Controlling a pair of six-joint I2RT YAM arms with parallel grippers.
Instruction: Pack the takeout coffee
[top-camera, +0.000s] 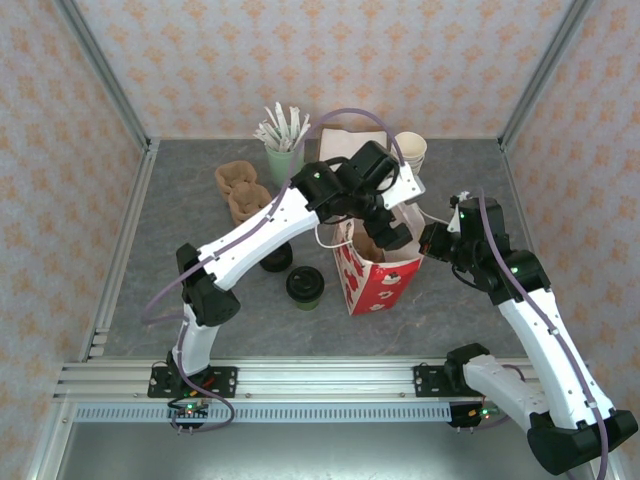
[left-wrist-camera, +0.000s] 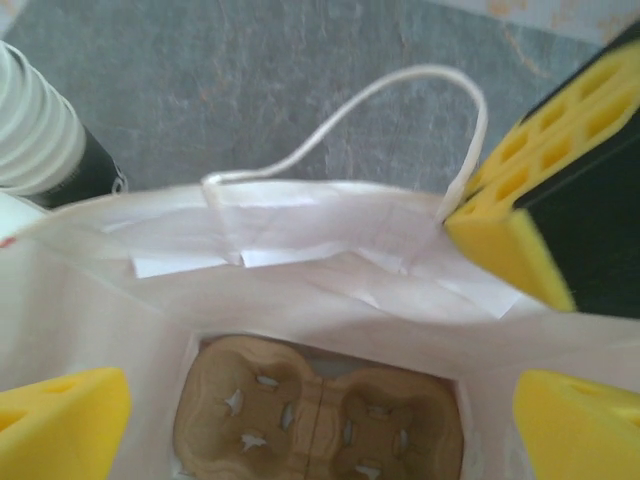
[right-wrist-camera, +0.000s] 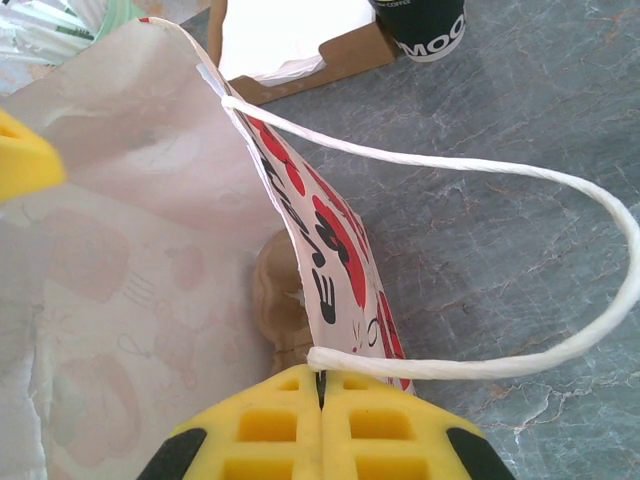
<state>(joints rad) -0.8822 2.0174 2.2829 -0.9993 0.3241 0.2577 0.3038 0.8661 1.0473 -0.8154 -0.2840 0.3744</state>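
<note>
At the left of the worktop (top-camera: 180, 220) the takeout coffee (top-camera: 305, 286) is standing upright with its black lid on, its long axis vertical, and another black lid (top-camera: 277, 258) is sitting just beside it on the far-left side; to the coffee's right, close but apart, the paper bag (top-camera: 375, 285) is standing with its mouth gaping; my left gripper (top-camera: 388, 230) is hanging over that mouth with its jaws spread wide and carrying nothing, its camera looking down on a cardboard cup tray (left-wrist-camera: 320, 425) lying on the bag's floor; further right, my right gripper (right-wrist-camera: 320, 388) is pinching the bag's rim, pads pressed together, bracing the mouth open; so the coffee is lying left of my left gripper, nearer the arm bases and lower down, and I am judging the left arm the nearer one; the coming move is calling for it to swing left, drop beside the cup and close on its sides.
</note>
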